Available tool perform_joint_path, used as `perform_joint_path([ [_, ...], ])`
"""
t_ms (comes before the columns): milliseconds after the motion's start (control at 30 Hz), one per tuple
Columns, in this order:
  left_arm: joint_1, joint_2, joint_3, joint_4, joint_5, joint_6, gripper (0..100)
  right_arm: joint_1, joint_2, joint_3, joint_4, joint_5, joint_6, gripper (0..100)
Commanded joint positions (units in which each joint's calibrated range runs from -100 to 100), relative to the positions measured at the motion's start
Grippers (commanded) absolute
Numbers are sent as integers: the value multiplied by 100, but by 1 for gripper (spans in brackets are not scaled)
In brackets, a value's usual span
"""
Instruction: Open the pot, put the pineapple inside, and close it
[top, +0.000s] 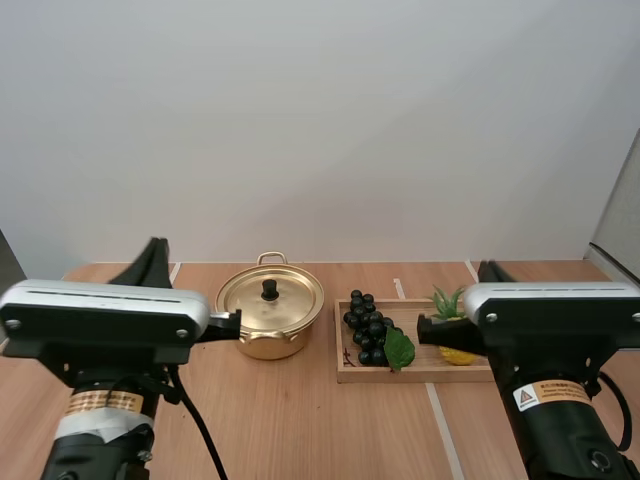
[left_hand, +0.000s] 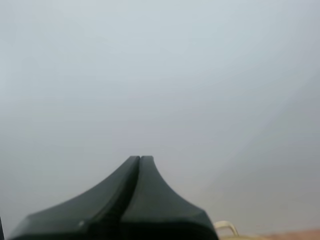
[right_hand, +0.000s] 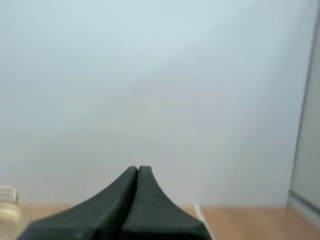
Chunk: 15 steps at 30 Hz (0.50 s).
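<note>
Both pairs of jaws are together: left gripper (left_hand: 140, 159) near the pot (top: 268, 345), lid (top: 288, 300) on; right gripper (right_hand: 138, 169) near the tray (top: 420, 375) holding grapes (top: 367, 327) and pineapple (top: 458, 355), on the table (top: 300, 430).

pineapple (top: 458, 355): half behind right claw (top: 423, 330) | pot (top: 272, 318): left edge behind left claw (top: 236, 323)

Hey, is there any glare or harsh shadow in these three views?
High view: soft, even light, mild sheen on the pot lid, no harsh shadow around the pot. Left wrist view: shut left jaws dark against a pale wall, no glare. Right wrist view: same for the right jaws.
</note>
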Motion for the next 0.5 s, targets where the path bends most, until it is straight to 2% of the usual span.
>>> perform_joint_path([
  [0, -19, -33, 0, 41, -1882, -12, 0, -22, -37, 0, 23, -3155, -54, 0],
  [133, -19, -33, 0, 15, -3042, -12, 0, -22, -37, 0, 37, -5438, -54, 0],
  [267, -19, -33, 0, -46, -3867, -12, 0, -22, -37, 0, 239, -6844, -54, 0],
  [400, -19, -33, 0, -46, -4582, -78, 0, -22, -37, -328, 641, -7095, -54, 0],
  [467, -19, -33, -222, -46, -4531, -166, 0, -22, -37, -618, 760, -7050, -54, 0],
])
